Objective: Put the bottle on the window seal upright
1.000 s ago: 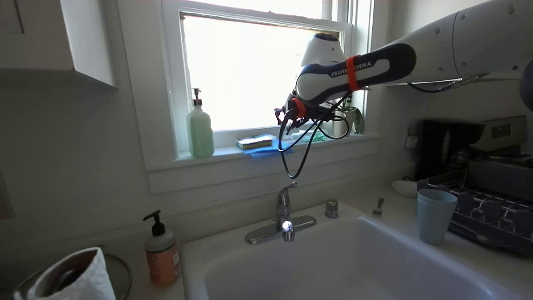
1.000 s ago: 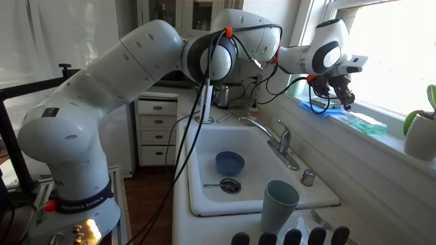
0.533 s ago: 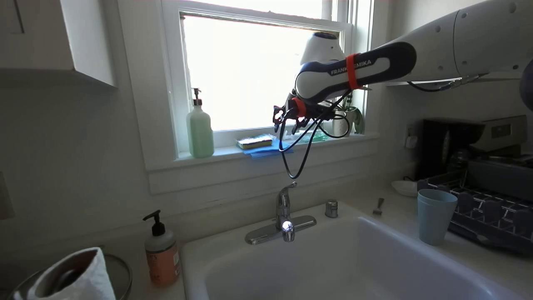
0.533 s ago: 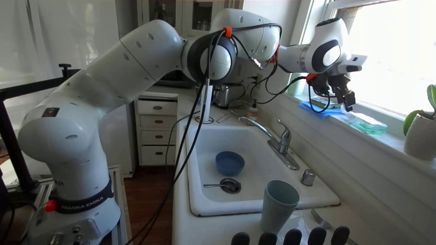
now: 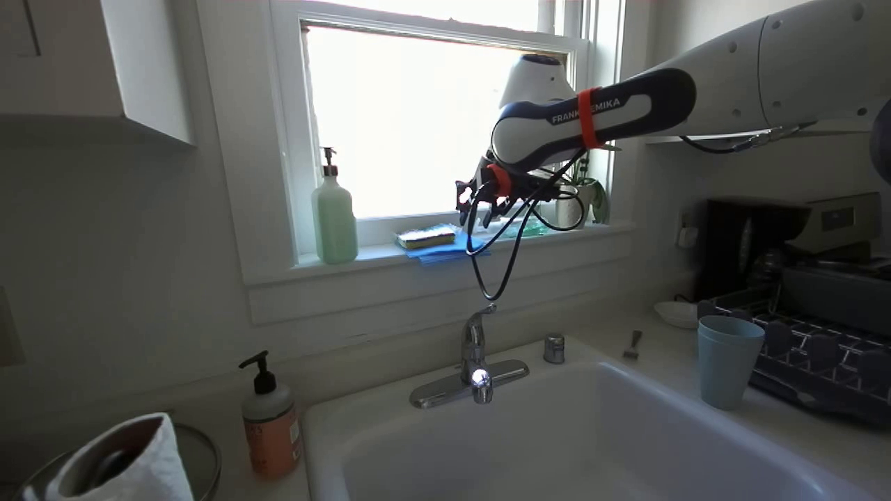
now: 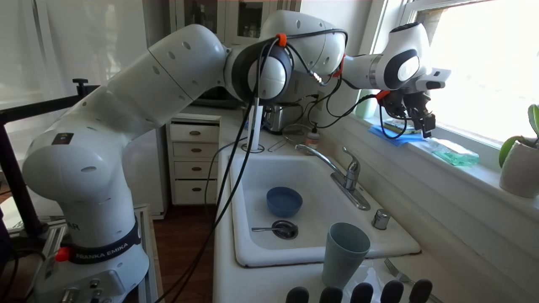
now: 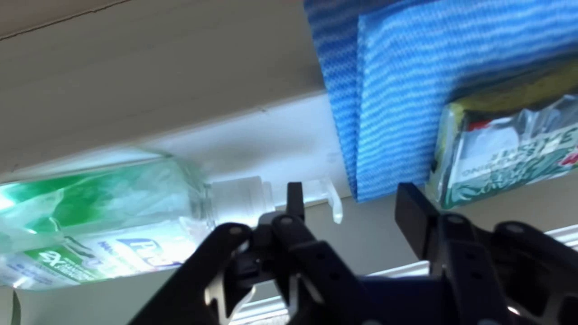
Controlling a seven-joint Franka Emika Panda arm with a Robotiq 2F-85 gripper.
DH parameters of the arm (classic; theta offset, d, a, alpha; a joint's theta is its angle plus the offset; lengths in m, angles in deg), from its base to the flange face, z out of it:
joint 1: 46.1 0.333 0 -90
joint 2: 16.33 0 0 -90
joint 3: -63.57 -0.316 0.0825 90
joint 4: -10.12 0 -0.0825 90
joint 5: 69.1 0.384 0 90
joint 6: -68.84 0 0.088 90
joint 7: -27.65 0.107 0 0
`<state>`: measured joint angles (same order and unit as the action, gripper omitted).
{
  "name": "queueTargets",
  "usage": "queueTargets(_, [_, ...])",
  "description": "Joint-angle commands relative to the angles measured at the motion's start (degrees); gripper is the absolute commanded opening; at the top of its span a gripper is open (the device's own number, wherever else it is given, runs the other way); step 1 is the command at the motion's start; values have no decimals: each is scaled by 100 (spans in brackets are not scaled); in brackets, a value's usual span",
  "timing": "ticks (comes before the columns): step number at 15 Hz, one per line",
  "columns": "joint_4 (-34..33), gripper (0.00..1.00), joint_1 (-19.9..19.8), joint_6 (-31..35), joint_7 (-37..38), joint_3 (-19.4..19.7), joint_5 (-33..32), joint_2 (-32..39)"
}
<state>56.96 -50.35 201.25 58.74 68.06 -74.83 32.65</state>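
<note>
The small clear bottle (image 7: 113, 203) with a green tint lies on its side on the white window ledge (image 7: 289, 131). Its pump points toward the blue cloth. The bottle also shows in both exterior views (image 5: 530, 227) (image 6: 457, 153). My gripper (image 7: 350, 196) is open and empty above the pump end. In the wrist view, the left finger covers part of the pump neck, and the nozzle tip shows between the fingers. The gripper also shows over the ledge in both exterior views (image 5: 475, 214) (image 6: 427, 130); contact with the bottle cannot be told.
A blue cloth (image 7: 393, 113) with a wrapped sponge (image 7: 510, 149) on it lies right beside the pump end. A tall pale green pump bottle (image 5: 335, 219) and a potted plant (image 6: 521, 168) stand on the ledge. A faucet (image 6: 351, 172) rises below. Loose cables (image 5: 511, 257) hang from the wrist.
The wrist has shifted very slightly, and the fingertips hang at about the same height as one second ago. The bottle and the cloth have not moved.
</note>
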Motion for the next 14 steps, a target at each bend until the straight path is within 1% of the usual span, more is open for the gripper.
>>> queueTargets(1, [-254, 25, -32, -181, -142, -85, 64, 85])
queueTargets(3, [-265, 13, -52, -237, -148, -114, 89, 96])
queueTargets(4, [-270, 5, -62, -267, -136, -115, 93, 104])
queueTargets(5, [-266, 1, -73, -291, -131, -112, 95, 104])
queueTargets(6, [-252, 0, -91, -308, -124, -111, 104, 94])
queueTargets(14, [28, 1, -254, -186, -158, -208, 233, -314])
